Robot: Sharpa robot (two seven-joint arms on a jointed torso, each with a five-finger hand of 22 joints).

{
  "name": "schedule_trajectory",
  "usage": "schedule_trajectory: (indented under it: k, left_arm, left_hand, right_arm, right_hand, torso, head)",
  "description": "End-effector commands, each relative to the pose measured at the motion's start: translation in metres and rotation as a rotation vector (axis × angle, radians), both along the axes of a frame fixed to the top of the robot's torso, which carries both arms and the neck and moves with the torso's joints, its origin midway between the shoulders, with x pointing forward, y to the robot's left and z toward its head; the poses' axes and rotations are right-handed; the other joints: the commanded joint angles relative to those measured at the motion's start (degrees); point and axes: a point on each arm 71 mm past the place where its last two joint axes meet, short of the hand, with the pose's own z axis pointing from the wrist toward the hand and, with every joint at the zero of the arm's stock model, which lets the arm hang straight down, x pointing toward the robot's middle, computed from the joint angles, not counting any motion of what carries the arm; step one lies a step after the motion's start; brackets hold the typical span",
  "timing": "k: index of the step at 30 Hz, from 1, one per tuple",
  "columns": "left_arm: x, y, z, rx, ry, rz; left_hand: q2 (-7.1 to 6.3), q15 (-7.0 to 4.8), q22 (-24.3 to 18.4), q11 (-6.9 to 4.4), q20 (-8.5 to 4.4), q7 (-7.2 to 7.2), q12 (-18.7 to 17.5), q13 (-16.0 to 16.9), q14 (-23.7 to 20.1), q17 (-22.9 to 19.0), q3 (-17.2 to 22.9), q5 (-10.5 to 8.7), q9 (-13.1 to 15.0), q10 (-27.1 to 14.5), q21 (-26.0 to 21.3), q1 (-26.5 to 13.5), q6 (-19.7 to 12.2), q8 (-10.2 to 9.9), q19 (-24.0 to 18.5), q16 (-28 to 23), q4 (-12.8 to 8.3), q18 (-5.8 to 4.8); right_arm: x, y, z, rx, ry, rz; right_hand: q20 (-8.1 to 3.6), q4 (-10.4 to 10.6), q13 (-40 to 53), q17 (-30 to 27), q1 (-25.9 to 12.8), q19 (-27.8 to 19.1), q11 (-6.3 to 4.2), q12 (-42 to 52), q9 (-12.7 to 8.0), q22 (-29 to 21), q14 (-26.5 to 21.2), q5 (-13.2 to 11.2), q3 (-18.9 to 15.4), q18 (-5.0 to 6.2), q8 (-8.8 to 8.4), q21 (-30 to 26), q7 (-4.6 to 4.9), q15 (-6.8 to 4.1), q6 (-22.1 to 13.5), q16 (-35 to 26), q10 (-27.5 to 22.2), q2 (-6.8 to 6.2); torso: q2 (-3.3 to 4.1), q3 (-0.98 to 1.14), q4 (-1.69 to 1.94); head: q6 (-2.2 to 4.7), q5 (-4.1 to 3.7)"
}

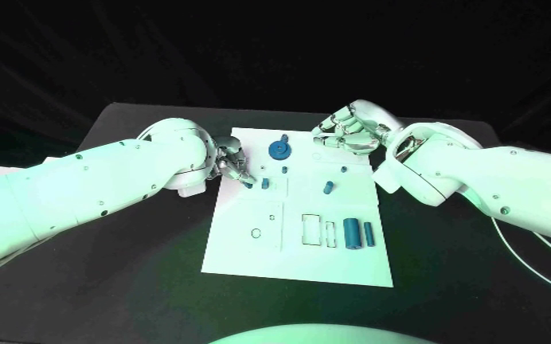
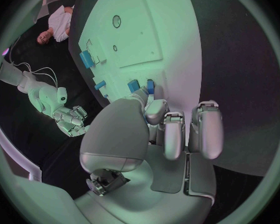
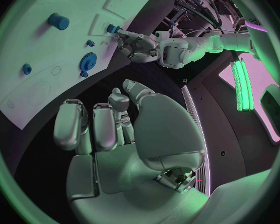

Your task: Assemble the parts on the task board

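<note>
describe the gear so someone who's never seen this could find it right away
Start at the white board in the middle of the black table. Go to its far edge, between the two hands: the gear lies there. It is the one round, toothed blue part; the others are small blocks and cylinders.

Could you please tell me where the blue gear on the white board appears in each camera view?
Head view: the blue gear sits near the board's far edge, between the two hands.
Left wrist view: I cannot make it out.
Right wrist view: the gear lies beyond the fingertips.
Shared landmark: the left hand at the board's edge.
</note>
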Motion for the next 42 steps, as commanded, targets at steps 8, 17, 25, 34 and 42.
schedule_trajectory:
  k: [8, 17, 25, 34, 42]
  left_arm:
    - [-0.0020, -0.0062, -0.0047, 0.020, 0.045, 0.005]
    - [-0.0013, -0.0105, -0.0058, 0.050, 0.050, 0.011]
    - [-0.0009, -0.0123, -0.0064, 0.063, 0.054, 0.008]
    - [0.0020, -0.0082, -0.0072, 0.071, 0.052, 0.023]
    - [0.0046, -0.0026, -0.0063, 0.061, 0.035, 0.048]
  left_hand:
    - [-2.66, -0.56, 10.44, -0.29, -0.38, -1.21, 1.40, 1.51, 6.13, 15.07, 5.07, 0.16, 4.51, 1.64, 0.54, -5.00, 2.98, 0.92, 2.91, 0.14, -2.00, -0.11]
    - [-3.73, -1.00, 10.79, -0.75, -0.77, -1.75, 2.00, 2.24, 6.13, 15.07, 2.27, 0.28, 5.39, 2.35, 0.88, -8.55, 4.21, 1.20, 3.14, 0.14, -0.08, -0.21]
    - [-3.66, -1.16, 11.16, -0.98, -0.92, -2.02, 2.33, 2.63, 6.13, 15.07, 1.71, 1.24, 5.80, 2.76, 1.32, -9.29, 4.71, 1.29, 3.38, 0.14, 0.27, -0.33]
    - [-3.88, -1.27, 11.29, -1.09, -1.04, -2.14, 2.36, 2.68, 6.13, 15.07, 0.83, 1.42, 6.21, 2.96, 1.44, -10.67, 5.09, 1.26, 3.46, 0.14, 1.04, -0.37]
    - [-5.32, -1.16, 11.15, -0.87, -1.02, -1.86, 1.66, 1.88, 6.13, 15.07, -4.63, 1.13, 7.04, 2.65, 1.10, -16.88, 5.40, 0.92, 3.34, 0.14, 3.45, -0.30]
  right_arm:
    - [-0.0005, 0.0005, 0.0005, 0.009, -0.007, 0.007]
    - [-0.0004, 0.0002, 0.0007, 0.018, -0.006, 0.002]
    - [-0.0003, 0.0001, 0.0006, 0.020, -0.005, 0.002]
    - [-0.0002, 0.0000, 0.0006, 0.022, -0.003, 0.001]
    - [-0.0001, 0.0001, 0.0004, 0.024, -0.001, 0.003]
  right_hand:
    - [-0.08, 0.49, -0.25, -0.31, -0.39, -0.68, 0.00, -0.38, 0.06, -0.45, 1.84, 0.06, -0.13, 0.97, -0.28, -0.57, 0.02, 0.50, -0.61, -0.50, -0.43, 0.26]
    - [-0.08, 0.54, -0.38, -0.47, -0.46, -0.80, 0.02, -0.55, 0.05, -0.68, 1.80, 0.04, -0.18, 1.01, -0.30, -0.68, 0.03, 0.50, -0.66, -0.64, -0.54, 0.23]
    - [-0.07, 0.59, -0.46, -0.59, -0.52, -0.90, 0.03, -0.66, 0.05, -0.85, 1.77, 0.03, -0.23, 1.05, -0.31, -0.77, 0.04, 0.51, -0.70, -0.74, -0.62, 0.21]
    - [-0.05, 0.80, -0.56, -0.66, -0.74, -1.00, 0.07, -0.78, 0.05, -1.07, 1.75, 0.00, -0.37, 1.08, -0.33, -0.90, 0.08, 0.54, -0.80, -0.85, -0.73, 0.22]
    - [-0.03, 0.99, -0.84, -1.07, -0.93, -1.22, 0.10, -1.13, 0.05, -1.48, 1.66, -0.04, -0.51, 1.16, -0.35, -1.11, 0.11, 0.57, -0.90, -1.20, -0.94, 0.21]
  torso:
    - [-0.01, 0.01, -0.06]
    - [-0.01, 0.07, -0.04]
    - [-0.02, 0.03, -0.07]
    - [-0.02, 0.04, -0.03]
    - [-0.02, -0.02, -0.07]
  head:
    - [0.00, -0.06]
    - [0.02, -0.07]
    - [-0.02, -0.06]
    - [0.01, -0.10]
    - [0.12, -0.04]
